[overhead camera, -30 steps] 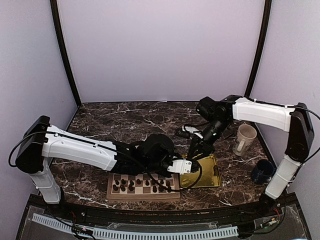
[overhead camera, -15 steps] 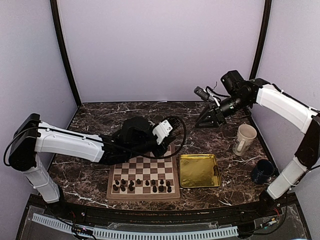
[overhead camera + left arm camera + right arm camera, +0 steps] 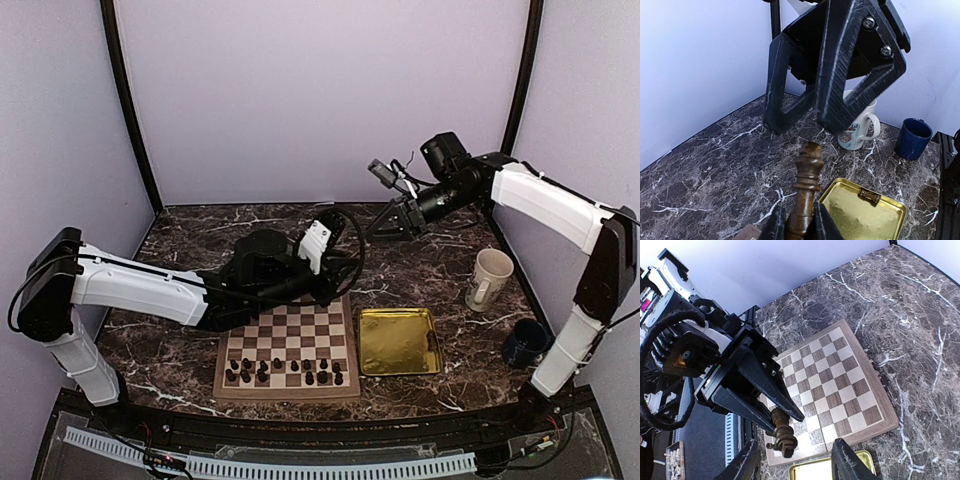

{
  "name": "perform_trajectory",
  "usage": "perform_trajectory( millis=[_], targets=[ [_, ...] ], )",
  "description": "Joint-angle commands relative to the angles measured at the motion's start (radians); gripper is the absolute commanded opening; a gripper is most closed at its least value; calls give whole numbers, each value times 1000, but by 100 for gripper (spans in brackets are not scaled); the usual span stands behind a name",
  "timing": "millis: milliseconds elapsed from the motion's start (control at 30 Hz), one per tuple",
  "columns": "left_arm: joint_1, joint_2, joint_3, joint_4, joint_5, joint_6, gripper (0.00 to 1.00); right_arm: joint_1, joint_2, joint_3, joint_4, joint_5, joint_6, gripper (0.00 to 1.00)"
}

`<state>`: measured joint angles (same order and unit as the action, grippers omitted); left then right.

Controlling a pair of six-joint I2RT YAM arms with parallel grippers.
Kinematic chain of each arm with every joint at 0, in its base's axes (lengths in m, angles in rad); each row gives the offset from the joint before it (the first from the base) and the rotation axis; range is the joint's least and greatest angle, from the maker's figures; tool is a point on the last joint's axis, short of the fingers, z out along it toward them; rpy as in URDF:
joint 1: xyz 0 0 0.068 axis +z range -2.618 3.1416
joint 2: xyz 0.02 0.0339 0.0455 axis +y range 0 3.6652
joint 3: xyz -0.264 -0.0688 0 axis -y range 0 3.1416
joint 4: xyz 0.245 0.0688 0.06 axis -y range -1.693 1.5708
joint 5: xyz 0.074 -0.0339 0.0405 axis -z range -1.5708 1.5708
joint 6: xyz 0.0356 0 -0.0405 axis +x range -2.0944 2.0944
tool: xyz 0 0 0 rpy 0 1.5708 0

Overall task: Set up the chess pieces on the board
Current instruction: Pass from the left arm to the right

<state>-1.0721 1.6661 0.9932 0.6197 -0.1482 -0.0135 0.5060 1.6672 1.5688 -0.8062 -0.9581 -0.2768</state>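
Note:
My left gripper (image 3: 797, 220) is shut on the lower part of a tall dark brown chess piece (image 3: 807, 185), which sticks out past its fingertips. It is held in the air beyond the far edge of the board (image 3: 290, 330). My right gripper (image 3: 378, 230) hangs open just in front of that piece, facing it, with nothing between its fingers (image 3: 852, 460). From the right wrist, the held chess piece (image 3: 782, 432) and the board (image 3: 835, 385) lie below. Several dark chess pieces (image 3: 290, 370) stand on the board's two near rows. The gold tray (image 3: 850, 222) is empty.
The gold tray (image 3: 400, 342) sits right of the board. A white mug (image 3: 488, 278) and a dark blue mug (image 3: 523, 342) stand on the marble table (image 3: 200, 240) at the right. The enclosure's walls rise close behind.
Both grippers have risen. The left one swung back and up with the chess piece; the right one lifted to the back, turned toward it and opened wider.

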Motion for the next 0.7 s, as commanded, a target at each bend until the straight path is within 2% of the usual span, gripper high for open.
perform_trajectory(
  millis=[0,267,433,667],
  targets=[
    [9,-7,-9,62,36,-58,13,48,14,16,43,-30,36,48],
    [17,-15,-26,82,48,-82,14,79,35,-1,74,-36,63,42],
    [20,-18,-34,94,55,-90,13,85,48,5,75,-46,69,33],
    [24,-19,-42,112,60,-107,13,100,51,-10,82,-9,68,37]
  ],
)
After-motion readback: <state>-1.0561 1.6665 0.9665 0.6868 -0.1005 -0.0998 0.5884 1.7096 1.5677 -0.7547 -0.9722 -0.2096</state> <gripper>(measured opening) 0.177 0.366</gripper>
